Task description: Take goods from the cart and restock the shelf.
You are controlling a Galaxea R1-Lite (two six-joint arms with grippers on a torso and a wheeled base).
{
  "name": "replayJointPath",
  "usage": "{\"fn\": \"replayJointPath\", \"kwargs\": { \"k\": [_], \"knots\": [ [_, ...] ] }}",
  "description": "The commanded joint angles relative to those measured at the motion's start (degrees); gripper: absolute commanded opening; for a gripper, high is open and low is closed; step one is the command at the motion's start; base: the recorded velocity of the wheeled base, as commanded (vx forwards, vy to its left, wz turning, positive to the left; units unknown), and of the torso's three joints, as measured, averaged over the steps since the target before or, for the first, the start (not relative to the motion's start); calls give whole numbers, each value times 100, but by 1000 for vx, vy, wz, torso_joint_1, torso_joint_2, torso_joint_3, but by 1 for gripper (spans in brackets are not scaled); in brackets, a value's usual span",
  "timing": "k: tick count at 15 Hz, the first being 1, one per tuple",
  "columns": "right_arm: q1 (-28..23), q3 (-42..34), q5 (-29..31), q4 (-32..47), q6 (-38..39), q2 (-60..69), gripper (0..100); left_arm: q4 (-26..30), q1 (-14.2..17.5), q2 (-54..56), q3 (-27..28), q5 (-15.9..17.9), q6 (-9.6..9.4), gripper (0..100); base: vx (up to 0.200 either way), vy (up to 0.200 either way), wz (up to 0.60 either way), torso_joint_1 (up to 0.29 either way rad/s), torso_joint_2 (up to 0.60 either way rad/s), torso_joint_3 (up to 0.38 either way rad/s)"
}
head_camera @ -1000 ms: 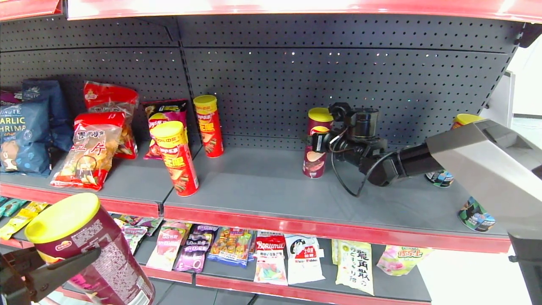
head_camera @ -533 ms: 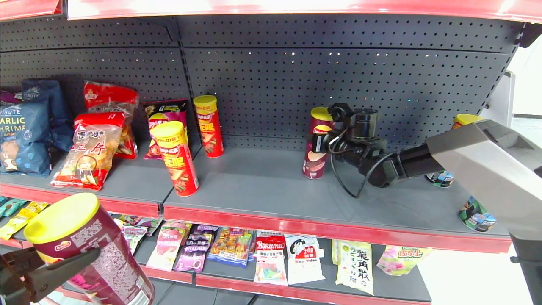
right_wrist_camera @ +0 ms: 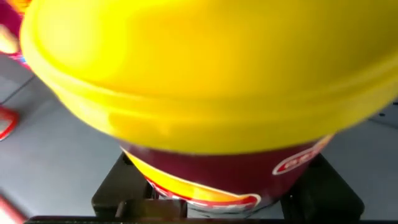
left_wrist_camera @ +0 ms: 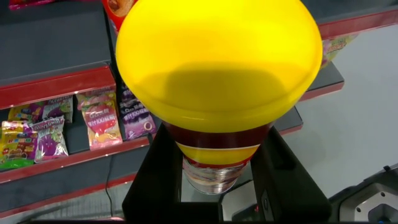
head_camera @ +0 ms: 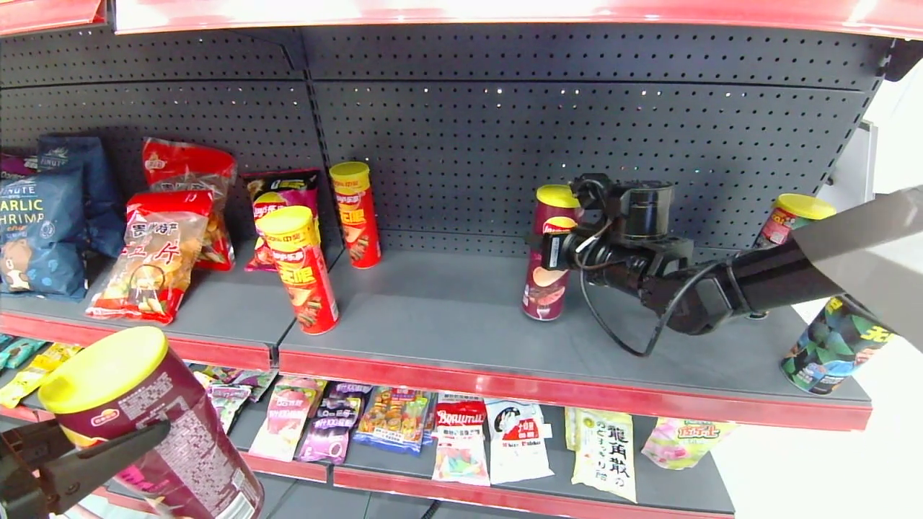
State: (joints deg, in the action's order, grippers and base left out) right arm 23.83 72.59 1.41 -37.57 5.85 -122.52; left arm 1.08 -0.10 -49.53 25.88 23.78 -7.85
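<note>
Up on the grey shelf, the right gripper is clamped around a maroon chip can, which is nearly upright with its base down at the shelf board. Low at the left, the left gripper grasps a second maroon can, held tilted in front of the lower shelves.

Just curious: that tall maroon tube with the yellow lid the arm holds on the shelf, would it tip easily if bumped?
Probably: the maroon tube is tall and narrow with a small base, and it leans slightly in the right gripper. Its round wall suggests it would roll if it fell. It looks stiff, with no dent visible at the grip.
</note>
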Motion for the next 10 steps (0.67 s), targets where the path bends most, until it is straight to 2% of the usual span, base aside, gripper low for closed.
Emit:
{"fn": "replayJointPath", "kwargs": {
  "k": [1, 6, 10],
  "knots": [
    [148, -325, -10, -5, 4, 430, 0, -3, 1, -4, 13, 3, 3, 0, 0, 0, 0, 0, 0, 0],
    [543, -896, 96, -637, -23, 474, 0, -3, 1, 14, 22, 12, 47, 0, 0, 0, 0, 0, 0, 0],
    [596, -1213, 131, -655, -111, 501, 0, -12, -8, 5, 31, 21, 47, 0, 0, 0, 0, 0, 0, 0]
  ]
}}
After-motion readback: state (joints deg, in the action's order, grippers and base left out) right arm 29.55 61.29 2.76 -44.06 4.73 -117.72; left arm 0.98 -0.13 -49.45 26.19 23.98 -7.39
